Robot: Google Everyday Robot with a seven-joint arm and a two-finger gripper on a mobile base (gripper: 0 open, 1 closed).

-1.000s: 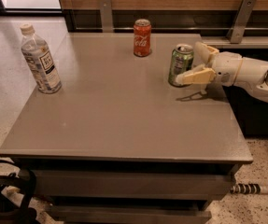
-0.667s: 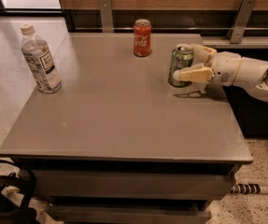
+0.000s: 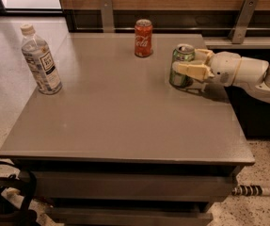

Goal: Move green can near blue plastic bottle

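Reaching in over the right edge of a grey surface (image 3: 125,112), a white robot arm holds its pincer (image 3: 185,63) around the green can (image 3: 180,67). One pale finger lies across the can's front and the other sits behind it, so the pincer is closing on the can from the side, a hold that suits keeping it upright. The can stands near the right edge, toward the back, and appears to rest on the surface.

The bottle (image 3: 41,60), clear with a white cap, stands upright near the left edge toward the back corner, well apart from the can. A red can (image 3: 143,37) stands upright by the middle of the back edge, nearer the green can than the bottle.

The move itself seems barely begun: the can has the whole width of the surface to cross, probably passing in front of the red can.
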